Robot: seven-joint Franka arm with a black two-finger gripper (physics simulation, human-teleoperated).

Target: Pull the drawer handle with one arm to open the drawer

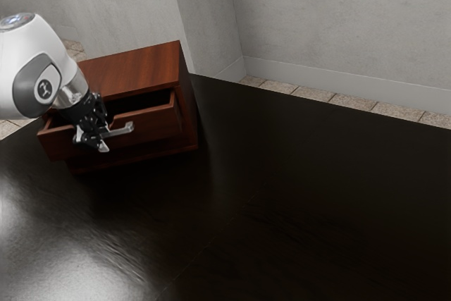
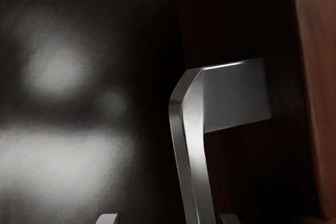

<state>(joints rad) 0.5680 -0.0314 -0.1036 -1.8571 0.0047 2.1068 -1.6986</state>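
Drawer (image 1: 148, 121) at the exterior view's left, over a dark glossy tabletop (image 1: 282, 195), set in a red-brown wooden cabinet (image 1: 134, 68) near a grey wall corner. Drawn partway out, dark gap showing above its front. White arm (image 1: 28, 68) down from the upper left, at the drawer front. Silver bent handle (image 1: 121, 129) fixed on that front. Jaws spread, handle bar (image 2: 189, 145) between the fingertips (image 2: 107, 217), close beside one, clear of the other
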